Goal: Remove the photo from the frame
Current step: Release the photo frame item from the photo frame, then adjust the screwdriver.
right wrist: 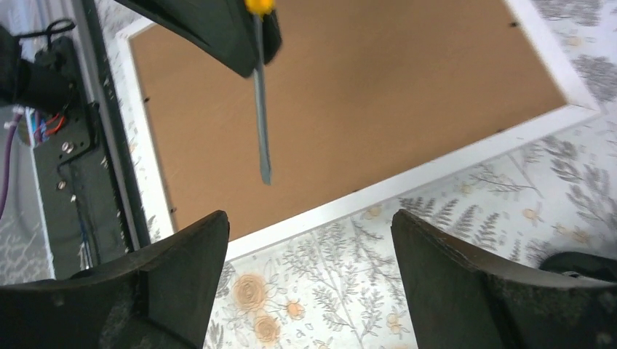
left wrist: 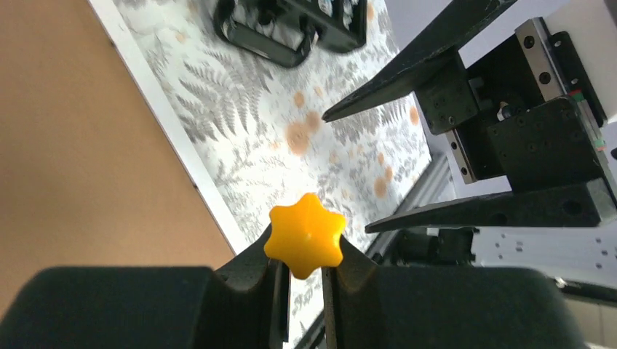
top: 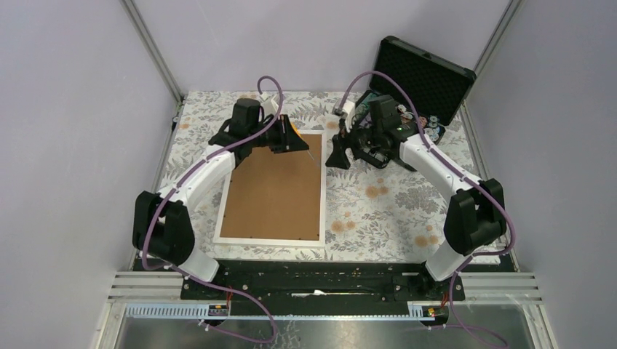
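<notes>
Two sets of jaws are mine. From above, the counter [top: 385,211] wears a cloth [top: 364,182] printed with grey ferns and orange flowers, boxed in by plain grey walls [top: 305,36] and metal posts [top: 153,51]. The frame [top: 273,189] lies flat on the counter's left half, brown back up, white border all round. The photo is hidden from me. My left jaws [top: 285,142] hang over the frame's far right part, clamped on a screwdriver [top: 293,134] with an orange handle. My right jaws [top: 340,156] stand wide and hold nothing, just off the frame's far right corner. A black case [top: 426,76] sits with its lid up at the far right.

From my left wrist, the star-shaped handle end is pinched between my fingers [left wrist: 247,283], with the frame's edge and the ferny cloth below.

From my right wrist, my two fingers [right wrist: 174,276] are spread far apart over the cloth. The screwdriver's blade is above the brown back near the white border.
</notes>
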You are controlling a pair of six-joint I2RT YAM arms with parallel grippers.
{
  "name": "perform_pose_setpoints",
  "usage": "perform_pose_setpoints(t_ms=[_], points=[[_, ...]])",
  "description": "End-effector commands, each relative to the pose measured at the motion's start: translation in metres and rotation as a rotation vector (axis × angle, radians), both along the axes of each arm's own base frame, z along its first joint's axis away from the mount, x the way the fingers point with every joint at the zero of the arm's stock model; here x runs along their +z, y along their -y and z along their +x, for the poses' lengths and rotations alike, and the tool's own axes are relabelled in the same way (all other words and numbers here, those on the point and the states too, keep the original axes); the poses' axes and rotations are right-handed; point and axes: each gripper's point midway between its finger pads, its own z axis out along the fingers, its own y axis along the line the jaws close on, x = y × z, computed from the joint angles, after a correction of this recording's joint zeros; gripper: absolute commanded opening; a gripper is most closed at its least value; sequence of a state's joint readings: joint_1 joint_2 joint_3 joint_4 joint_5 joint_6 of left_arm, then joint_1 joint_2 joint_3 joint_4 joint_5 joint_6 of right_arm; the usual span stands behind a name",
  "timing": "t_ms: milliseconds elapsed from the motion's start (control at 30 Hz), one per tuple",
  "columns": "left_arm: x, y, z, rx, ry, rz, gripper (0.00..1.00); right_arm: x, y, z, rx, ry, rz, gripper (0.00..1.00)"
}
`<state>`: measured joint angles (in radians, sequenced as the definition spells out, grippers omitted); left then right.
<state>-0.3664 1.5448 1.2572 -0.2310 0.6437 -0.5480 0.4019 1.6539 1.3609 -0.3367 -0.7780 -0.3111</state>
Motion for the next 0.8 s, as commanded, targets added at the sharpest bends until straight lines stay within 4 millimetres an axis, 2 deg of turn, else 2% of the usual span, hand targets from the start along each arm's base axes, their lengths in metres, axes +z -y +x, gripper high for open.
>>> perform_pose_setpoints(t_ms=[0,200,333,433,467,533,567,600,667,700,767], points=[[0.037,0.009,-0.036,-0.135,0.064,-0.135,0.0,0.015,-0.022,-0.039,0.136,0.078,-0.054,0.88],[0.041,0.009,-0.048,-0.147,0.065,-0.188,0.0,0.017,-0.035,-0.035,0.111,0.089,-0.062,0.8],[0.048,0.01,-0.051,-0.146,0.043,-0.266,0.0,0.019,-0.054,-0.046,0.156,0.054,-0.014,0.71],[0.049,0.01,-0.056,-0.163,0.016,-0.322,0.0,0.022,-0.063,-0.052,0.18,0.039,0.018,0.46],[0.048,0.009,-0.057,-0.164,0.018,-0.317,0.0,0.024,-0.064,-0.053,0.183,0.033,0.028,0.28],[0.044,0.003,-0.058,-0.162,0.035,-0.277,0.0,0.026,-0.064,-0.058,0.197,0.026,0.037,0.01],[0.042,0.0,-0.059,-0.166,0.047,-0.253,0.0,0.025,-0.062,-0.061,0.205,0.025,0.037,0.0],[0.04,-0.004,-0.061,-0.177,0.059,-0.226,0.04,0.024,-0.06,-0.066,0.219,0.023,0.039,0.0],[0.035,-0.014,-0.069,-0.216,0.062,-0.182,0.28,0.02,-0.056,-0.077,0.245,0.009,0.038,0.0],[0.033,-0.02,-0.074,-0.242,0.061,-0.166,0.46,0.017,-0.053,-0.085,0.265,-0.008,0.035,0.0],[0.026,-0.03,-0.086,-0.276,0.054,-0.122,0.66,0.012,-0.048,-0.1,0.311,-0.041,0.035,0.0]])
